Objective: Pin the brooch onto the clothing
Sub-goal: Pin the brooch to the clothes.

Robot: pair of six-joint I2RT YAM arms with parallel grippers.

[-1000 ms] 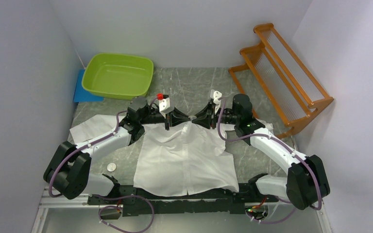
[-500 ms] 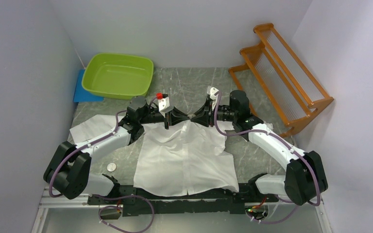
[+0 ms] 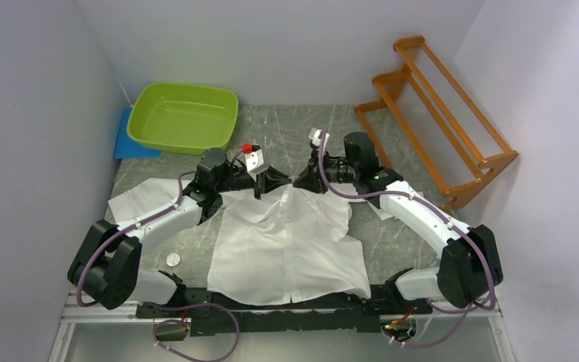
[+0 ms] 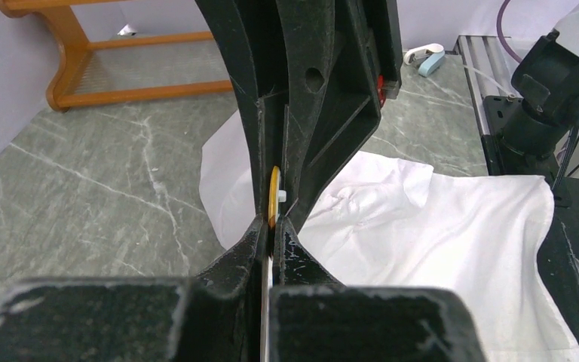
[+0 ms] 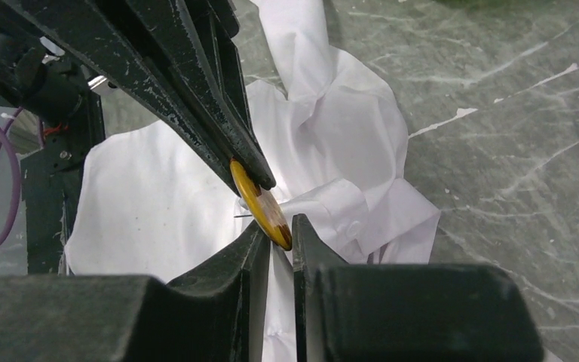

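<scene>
The white shirt (image 3: 286,249) lies flat on the grey table, collar at the far end. Just above the collar my left gripper (image 3: 271,181) is shut on the brooch, a thin yellow-brown disc (image 5: 260,204) seen edge-on in the left wrist view (image 4: 274,197). A fine pin sticks out from its back. My right gripper (image 3: 301,181) faces the left one tip to tip. Its jaws (image 5: 275,226) stand a narrow gap apart, with the brooch's lower edge between the fingertips. Shirt fabric (image 5: 158,204) lies below both grippers.
A green basin (image 3: 183,117) on a blue mat (image 3: 130,143) stands at the back left. A wooden rack (image 3: 437,113) fills the back right. A small round disc (image 3: 173,259) lies left of the shirt, by a spread sleeve (image 3: 139,197).
My right gripper has moved left to meet the left gripper, and its jaws have narrowed around the brooch's edge. The left arm has stayed put, still holding the brooch.
</scene>
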